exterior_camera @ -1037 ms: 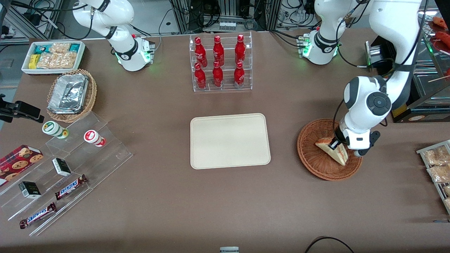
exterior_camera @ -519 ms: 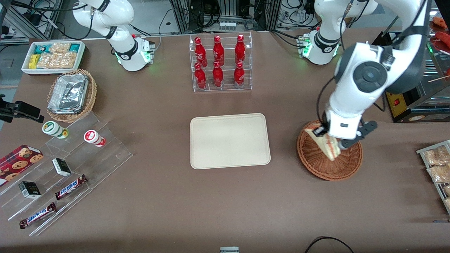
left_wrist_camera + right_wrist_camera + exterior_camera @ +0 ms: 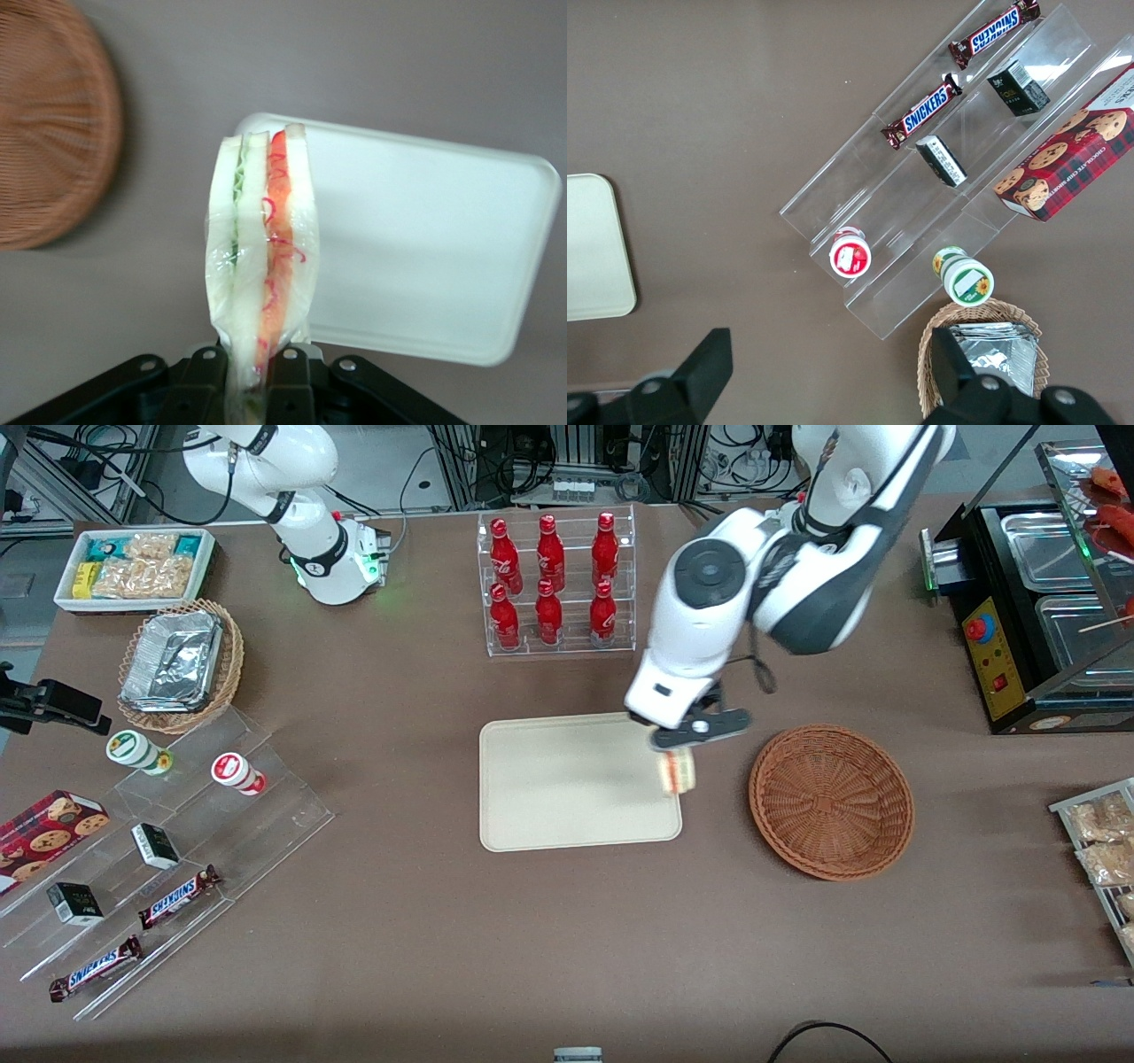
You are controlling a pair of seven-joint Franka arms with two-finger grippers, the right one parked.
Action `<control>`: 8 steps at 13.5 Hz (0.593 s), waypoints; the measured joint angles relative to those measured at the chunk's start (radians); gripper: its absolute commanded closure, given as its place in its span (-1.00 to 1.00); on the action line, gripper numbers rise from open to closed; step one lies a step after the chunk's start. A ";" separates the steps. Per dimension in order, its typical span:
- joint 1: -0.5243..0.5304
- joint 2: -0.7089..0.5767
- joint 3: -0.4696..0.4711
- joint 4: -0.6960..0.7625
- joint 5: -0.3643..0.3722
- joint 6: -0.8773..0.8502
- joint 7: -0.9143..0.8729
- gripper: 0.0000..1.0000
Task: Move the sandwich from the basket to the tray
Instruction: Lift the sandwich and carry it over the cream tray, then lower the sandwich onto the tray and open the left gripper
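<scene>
You're seeing a white sandwich (image 3: pixel 261 266) showing red and green filling, a reddish-brown woven basket (image 3: pixel 831 802), a cream tray (image 3: pixel 567 788), a black claw (image 3: pixel 248 385) and a brown counter (image 3: pixel 567 939).

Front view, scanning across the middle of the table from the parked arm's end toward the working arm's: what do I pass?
Foil-tray basket → bottle rack → tray → gripper holding the sandwich → basket.

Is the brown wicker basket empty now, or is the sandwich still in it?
Empty. The basket shows only bare weave; the sandwich hangs in the hand above the tray's edge.
</scene>
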 measured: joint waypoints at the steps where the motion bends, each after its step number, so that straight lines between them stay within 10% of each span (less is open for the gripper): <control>1: -0.037 0.048 0.001 0.020 0.009 0.030 0.000 1.00; 8: -0.164 0.321 0.006 0.166 0.128 0.143 -0.026 1.00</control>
